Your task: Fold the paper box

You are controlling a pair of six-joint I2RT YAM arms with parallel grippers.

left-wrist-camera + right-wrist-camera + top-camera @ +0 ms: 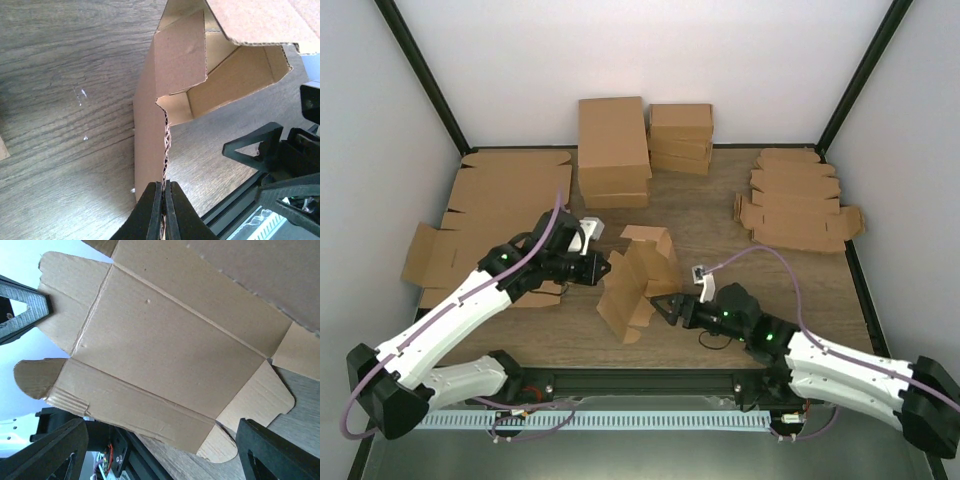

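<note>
Here, left hand point(163, 187) clamped on plain paper box point(147, 130) (right hand point(161, 424) spread apart)

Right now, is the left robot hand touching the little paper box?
Touching. The left wrist view shows the left gripper shut tight, pinching the wavy edge of the paper box.

Matt corrugated cardboard paper box point(638, 275); wood-grain table point(720, 215).

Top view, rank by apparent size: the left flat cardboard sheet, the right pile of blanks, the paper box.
1. flat cardboard sheet
2. pile of blanks
3. paper box, held raised nearer the camera, yet still looks smallest
</note>
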